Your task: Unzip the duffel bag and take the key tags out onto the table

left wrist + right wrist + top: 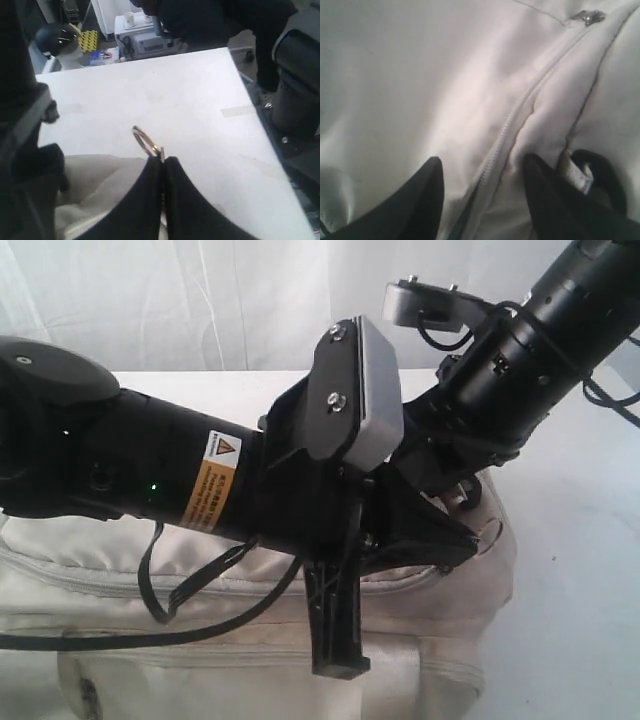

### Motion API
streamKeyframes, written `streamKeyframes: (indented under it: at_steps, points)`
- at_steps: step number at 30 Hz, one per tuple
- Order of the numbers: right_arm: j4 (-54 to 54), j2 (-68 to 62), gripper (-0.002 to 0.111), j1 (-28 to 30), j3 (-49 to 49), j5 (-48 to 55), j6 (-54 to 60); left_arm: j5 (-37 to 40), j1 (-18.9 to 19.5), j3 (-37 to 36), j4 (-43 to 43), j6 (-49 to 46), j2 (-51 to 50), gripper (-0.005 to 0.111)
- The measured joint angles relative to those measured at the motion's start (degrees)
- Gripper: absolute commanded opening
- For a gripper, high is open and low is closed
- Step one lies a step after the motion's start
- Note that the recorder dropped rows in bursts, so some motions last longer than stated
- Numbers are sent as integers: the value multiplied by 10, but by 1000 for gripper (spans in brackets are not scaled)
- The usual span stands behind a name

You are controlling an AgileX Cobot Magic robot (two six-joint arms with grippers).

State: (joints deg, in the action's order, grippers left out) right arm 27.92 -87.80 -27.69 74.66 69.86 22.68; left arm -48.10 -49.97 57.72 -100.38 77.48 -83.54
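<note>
Left wrist view: black fingers (142,202) pinch thin metal ring (144,140).

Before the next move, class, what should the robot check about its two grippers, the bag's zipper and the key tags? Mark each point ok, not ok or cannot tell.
1. Left gripper shut on the metal ring: ok.
2. Ring carries the key tags: cannot tell; no tags show in any view.
3. Right gripper open, a finger on either side of the zipper: ok.
4. Zipper opened beneath the right gripper: not ok; the teeth look closed there.
5. Zipper pull in sight of the right wrist camera: ok, but not gripped.
6. Duffel bag resting on the table: ok.
</note>
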Motion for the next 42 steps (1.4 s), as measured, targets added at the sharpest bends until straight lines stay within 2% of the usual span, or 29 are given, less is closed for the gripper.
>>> streamKeyframes:
  at_steps: [1,5,6,11,16,22,32,42]
  points:
    - [-13,-10,42,-2,0,0,-4,14,0,0,0,-43,1,5]
    - [-57,-17,4,-2,0,0,-6,43,0,0,0,-122,1,5]
    - [-61,-17,0,-2,0,0,-6,43,0,0,0,-128,1,5]
    - [-84,-17,0,-3,0,-1,-7,27,0,-8,0,-134,6,5]
    - [-130,-14,0,-3,0,-9,-10,95,0,-56,0,-126,53,5]
    - [-136,-13,0,-6,0,-15,-10,132,0,-115,1,-63,113,5]
    - [-135,-12,0,-9,0,-18,-10,179,-1,-175,1,103,201,5]
    - [-122,-11,0,-9,0,-18,-8,228,-1,-242,1,202,288,5]
